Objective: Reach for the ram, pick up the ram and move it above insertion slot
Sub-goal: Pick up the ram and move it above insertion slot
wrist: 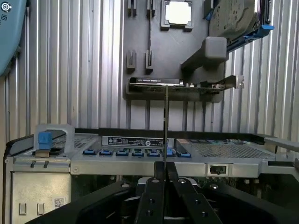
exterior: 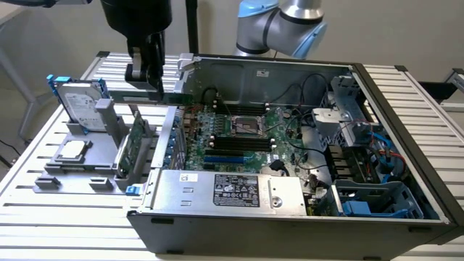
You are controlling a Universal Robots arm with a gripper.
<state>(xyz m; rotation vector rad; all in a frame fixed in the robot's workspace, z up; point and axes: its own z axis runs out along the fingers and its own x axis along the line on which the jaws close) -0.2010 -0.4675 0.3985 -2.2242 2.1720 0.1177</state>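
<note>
My gripper (exterior: 145, 81) hangs above the left wall of the open computer case (exterior: 290, 228), shut on the ram (exterior: 138, 98). The ram is a long thin green stick held level under the fingers, clear of the grey holder below. In the wrist view the ram (wrist: 165, 126) runs edge-on as a thin dark line straight out from the closed fingers (wrist: 156, 191) of the gripper (wrist: 164, 179). The black insertion slots (exterior: 243, 144) lie on the motherboard inside the case, to the exterior view's right of the gripper and lower.
A grey holder (exterior: 80, 168) at the exterior view's left carries a silver hard drive with blue rails (exterior: 80, 109), an upright green expansion card (exterior: 130, 144) and a processor chip (exterior: 75, 149). A power supply (exterior: 232, 190) fills the case front. Cables and a drive cage (exterior: 362, 157) crowd its right.
</note>
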